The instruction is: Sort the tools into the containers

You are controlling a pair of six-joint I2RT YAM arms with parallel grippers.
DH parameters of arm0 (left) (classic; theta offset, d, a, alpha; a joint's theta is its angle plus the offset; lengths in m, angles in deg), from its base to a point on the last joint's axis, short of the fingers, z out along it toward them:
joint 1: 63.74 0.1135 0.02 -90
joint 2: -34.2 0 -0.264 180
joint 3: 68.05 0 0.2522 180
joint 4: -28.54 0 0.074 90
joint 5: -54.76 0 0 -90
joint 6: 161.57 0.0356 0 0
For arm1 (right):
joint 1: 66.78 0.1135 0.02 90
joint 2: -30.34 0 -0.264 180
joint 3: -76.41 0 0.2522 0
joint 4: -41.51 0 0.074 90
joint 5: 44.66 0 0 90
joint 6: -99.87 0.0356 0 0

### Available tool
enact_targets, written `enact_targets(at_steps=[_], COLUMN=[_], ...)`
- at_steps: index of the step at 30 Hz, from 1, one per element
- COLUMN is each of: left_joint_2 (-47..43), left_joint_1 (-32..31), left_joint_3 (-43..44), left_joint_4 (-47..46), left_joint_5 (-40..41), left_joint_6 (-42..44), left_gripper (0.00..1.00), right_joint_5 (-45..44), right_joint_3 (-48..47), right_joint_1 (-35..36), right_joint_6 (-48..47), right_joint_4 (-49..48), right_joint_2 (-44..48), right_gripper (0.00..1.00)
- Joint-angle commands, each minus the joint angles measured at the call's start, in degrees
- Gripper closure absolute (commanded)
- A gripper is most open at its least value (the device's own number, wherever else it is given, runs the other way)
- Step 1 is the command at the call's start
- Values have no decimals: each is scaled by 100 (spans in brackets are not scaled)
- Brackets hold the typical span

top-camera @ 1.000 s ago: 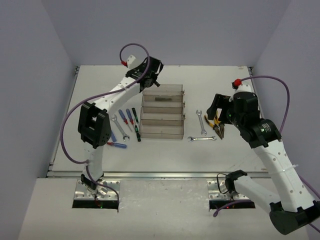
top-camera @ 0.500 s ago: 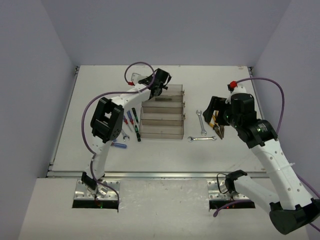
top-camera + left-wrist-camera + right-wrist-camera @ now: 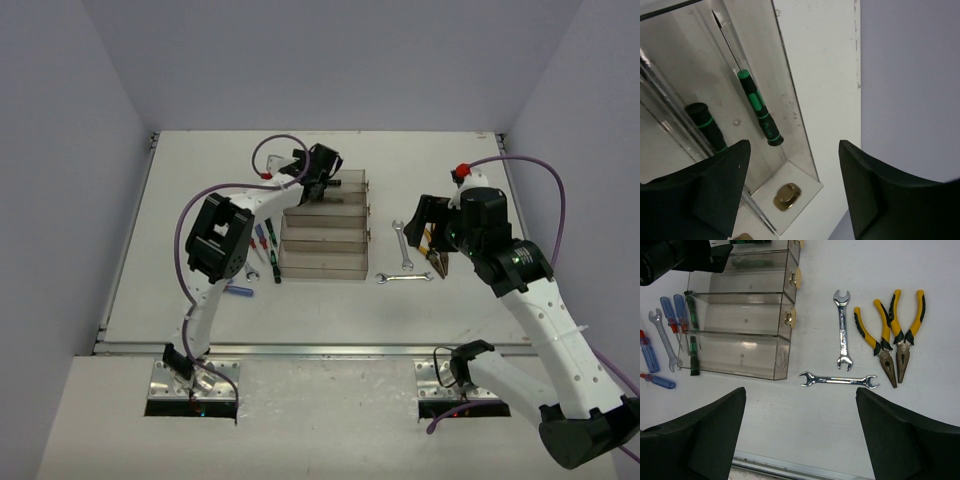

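Smoky clear plastic trays (image 3: 323,262) stand joined in a row in the middle of the tabletop (image 3: 200,160). Over the farthest tray the left hand (image 3: 795,190) hovers with fingers apart and empty; a black screwdriver with green marks (image 3: 757,107) lies inside that tray. The right hand (image 3: 800,435) hangs with fingers spread wide, holding nothing, above two wrenches (image 3: 841,330) and two yellow-handled pliers (image 3: 875,337) lying right of the trays. Blue-and-red screwdrivers (image 3: 667,315), a third wrench (image 3: 662,340) and two more black screwdrivers (image 3: 691,335) lie on their left.
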Motion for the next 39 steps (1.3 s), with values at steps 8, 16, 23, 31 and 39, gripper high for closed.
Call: enact_targets(at_steps=[8, 16, 23, 31, 39], left_joint_2=[-1250, -2296, -2491, -1642, -1379], left_joint_1=[-8, 842, 1383, 1554, 1557], left_joint_3=[388, -262, -1651, -1282, -1278], left_joint_4=[-348, 1590, 1301, 1554, 1597], left_joint_5=[349, -606, -1856, -2328, -2207], left_joint_6=[2890, 5166, 6341, 6614, 6559], left_gripper=[0, 2, 48, 65, 65], right_joint_5=[-57, 395, 536, 778, 822], right_joint_3=[-73, -140, -187, -67, -79], right_joint_1=[-24, -24, -20, -24, -24], right_joint_6=[-216, -331, -473, -563, -569], right_joint_4=[-243, -215, -208, -243, -281], right_joint_2=[20, -185, -276, -343, -366], right_gripper=[9, 9, 10, 10, 10])
